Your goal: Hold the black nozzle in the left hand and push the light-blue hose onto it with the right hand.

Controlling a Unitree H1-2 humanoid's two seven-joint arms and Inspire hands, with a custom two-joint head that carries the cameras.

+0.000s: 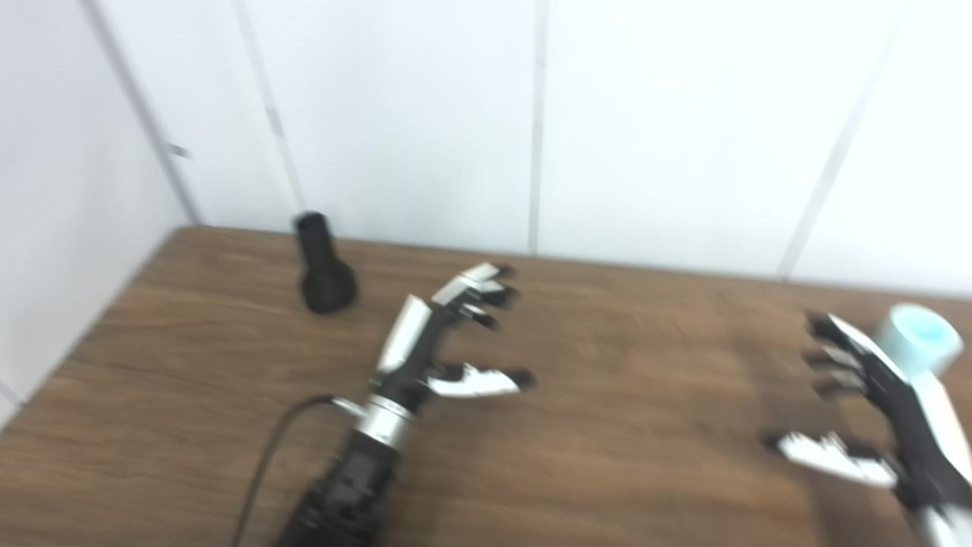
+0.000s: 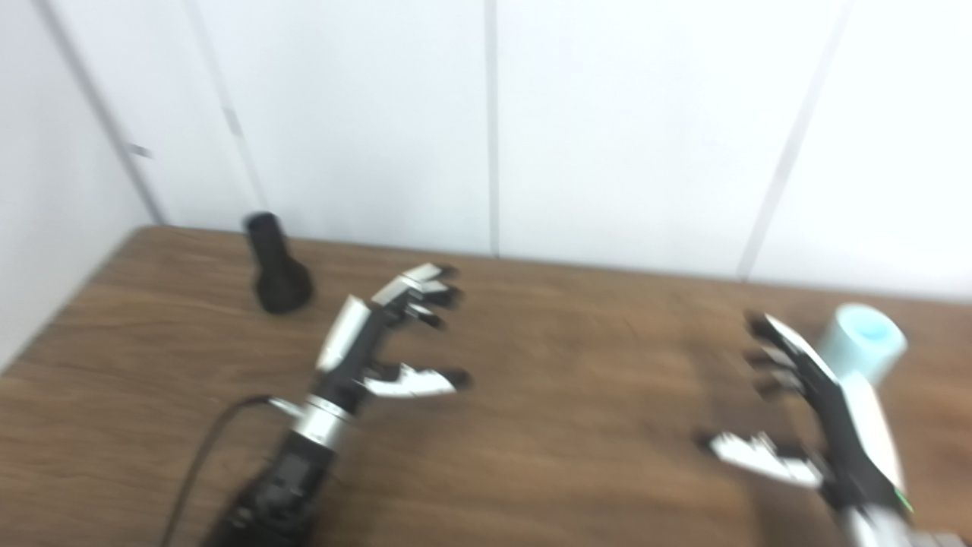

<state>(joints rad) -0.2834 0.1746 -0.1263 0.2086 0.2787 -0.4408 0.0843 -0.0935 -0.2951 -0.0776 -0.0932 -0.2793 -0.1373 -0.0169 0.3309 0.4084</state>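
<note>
The black nozzle (image 1: 323, 266) stands upright on the brown table (image 1: 607, 380) near the back left corner, narrow end up. My left hand (image 1: 444, 334) is open and empty, fingers spread, to the right of and nearer than the nozzle, apart from it. The light-blue hose (image 1: 915, 338) is a short tube at the far right, open end up. My right hand (image 1: 873, 410) is open and empty, just left of and in front of the hose; whether it touches the hose I cannot tell. The frames are blurred.
White wall panels (image 1: 531, 121) rise close behind the table's back edge and along its left side. A black cable (image 1: 266, 448) runs along my left forearm.
</note>
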